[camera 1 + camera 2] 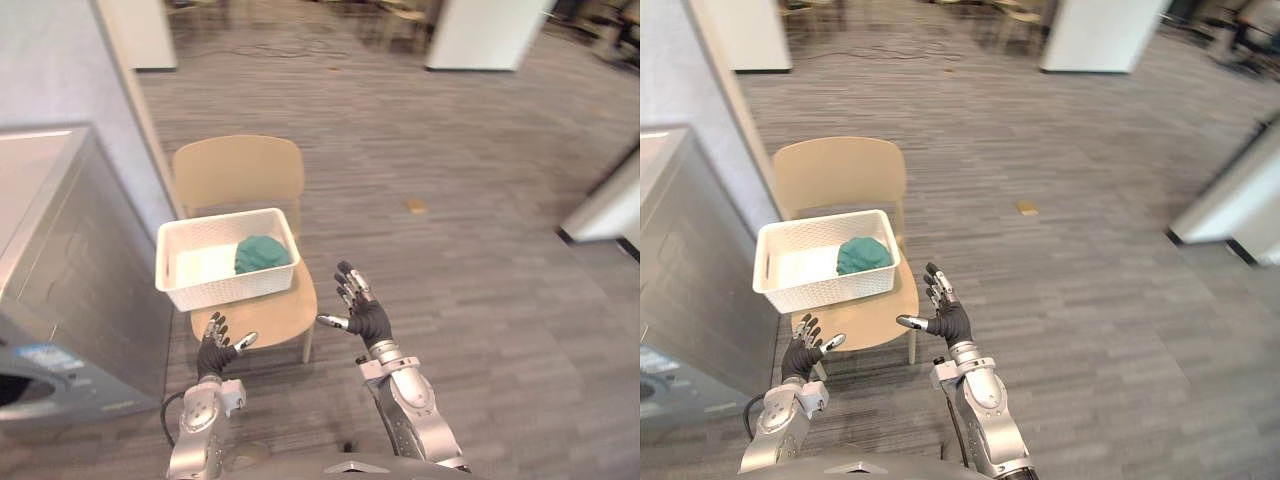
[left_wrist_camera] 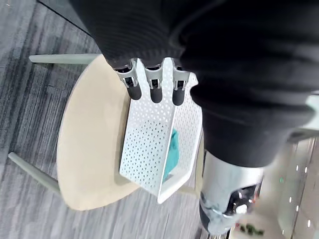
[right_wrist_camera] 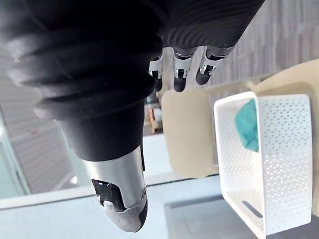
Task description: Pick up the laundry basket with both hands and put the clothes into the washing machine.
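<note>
A white perforated laundry basket (image 1: 225, 280) stands on the seat of a pale wooden chair (image 1: 240, 175). Inside it lies a teal garment (image 1: 262, 252). The washing machine (image 1: 60, 290), grey with a dark round door at its lower front, stands to the left of the chair. My left hand (image 1: 214, 347) is open, below the basket's near left corner and apart from it. To the right of the chair seat, my right hand (image 1: 360, 308) is open with fingers spread, holding nothing. The left wrist view shows the basket (image 2: 159, 149) past the straight fingers (image 2: 155, 89).
A grey wall (image 1: 60, 70) rises behind the washing machine. White furniture (image 1: 605, 205) stands at the right edge and a white pillar (image 1: 485, 30) at the far back. A small tan scrap (image 1: 415, 206) lies on the grey plank floor to the right of the chair.
</note>
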